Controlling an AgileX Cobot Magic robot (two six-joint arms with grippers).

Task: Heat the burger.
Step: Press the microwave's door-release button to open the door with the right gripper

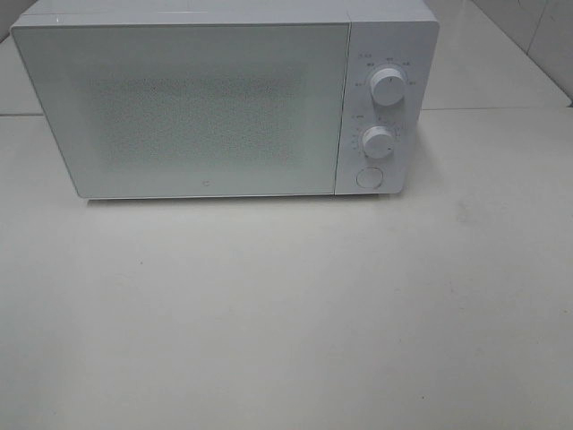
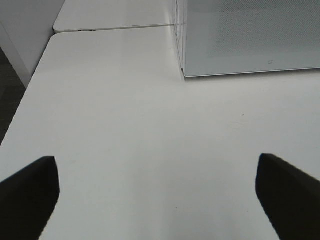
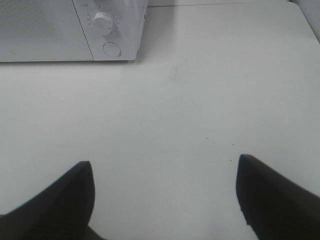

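1. Exterior high view, left part: a white microwave (image 1: pixel 215 107) stands at the back of a pale table (image 1: pixel 286 313). Its wide door (image 1: pixel 179 112) is closed, and its speckled window fills most of the front.
2. Same view, right part: the control panel carries an upper knob (image 1: pixel 388 87), a lower knob (image 1: pixel 378 141) under it, and a round button (image 1: pixel 368 177) at the bottom. Neither arm shows in this view.
3. Left wrist view: the left gripper (image 2: pixel 157 195) hangs over bare tabletop with its dark fingers (image 2: pixel 30 192) spread wide apart and nothing between them. The microwave's door-side lower corner lies ahead of it, well apart.
4. Right wrist view: the right gripper (image 3: pixel 164 172) is likewise over bare tabletop, with its fingers (image 3: pixel 65 200) apart and nothing between them. The lower knob and the round button are ahead of it, well apart.
5. The burger shows in none of the three views. The window is too frosted to tell whether the burger sits behind the door.
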